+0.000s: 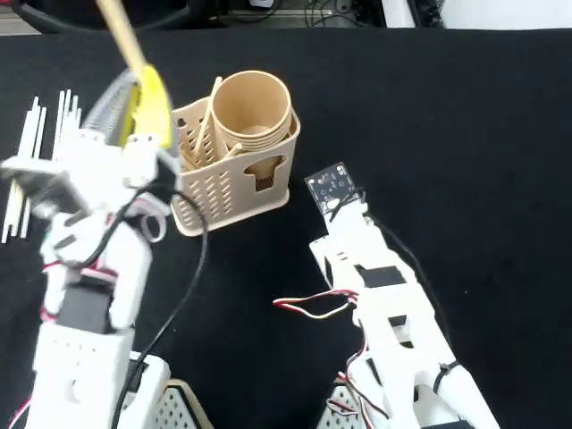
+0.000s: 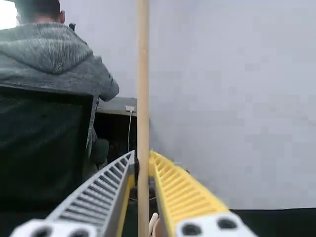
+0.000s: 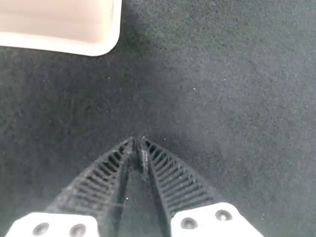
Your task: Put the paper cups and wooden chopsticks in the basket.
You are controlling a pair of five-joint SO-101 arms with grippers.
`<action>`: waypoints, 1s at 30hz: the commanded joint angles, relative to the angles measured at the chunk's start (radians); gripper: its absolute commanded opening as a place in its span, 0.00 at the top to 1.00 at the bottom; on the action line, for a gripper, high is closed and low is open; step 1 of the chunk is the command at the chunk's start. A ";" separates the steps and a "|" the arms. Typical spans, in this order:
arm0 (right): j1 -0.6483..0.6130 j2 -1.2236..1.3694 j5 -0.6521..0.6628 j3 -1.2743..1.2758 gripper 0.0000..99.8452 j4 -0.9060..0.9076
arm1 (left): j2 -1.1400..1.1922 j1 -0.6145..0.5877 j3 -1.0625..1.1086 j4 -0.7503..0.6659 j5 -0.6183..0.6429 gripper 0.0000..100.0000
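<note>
A cream slotted basket (image 1: 228, 192) stands left of the table's centre, holding stacked paper cups (image 1: 255, 103) and a few wooden chopsticks (image 1: 204, 130). My left gripper (image 1: 134, 85) is raised just left of the basket and is shut on one wooden chopstick (image 1: 121, 31). In the left wrist view this chopstick (image 2: 143, 89) stands upright between the grey and yellow fingers of the left gripper (image 2: 142, 158). Several more chopsticks (image 1: 25, 152) lie on the table at the far left. My right gripper (image 3: 137, 144) is shut and holds nothing, low over the black cloth near the basket's corner (image 3: 94, 42).
The right arm (image 1: 375, 286) stretches from the front edge toward the basket's right side. The left arm's base (image 1: 85, 357) fills the front left. Black cloth (image 1: 447, 134) covers the table, bare on the right half.
</note>
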 commanded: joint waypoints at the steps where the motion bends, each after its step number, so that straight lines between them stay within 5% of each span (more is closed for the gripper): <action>1: -0.012 -0.030 0.008 -0.010 0.99 -0.021 | 0.040 0.008 0.051 -0.058 -0.005 0.97; 11: -0.012 -0.030 0.008 -0.010 0.99 -0.021 | 0.032 0.008 0.035 0.066 0.100 0.87; 30: -0.012 -0.030 0.008 -0.010 0.99 -0.021 | 0.029 -0.079 -0.073 0.161 0.103 0.87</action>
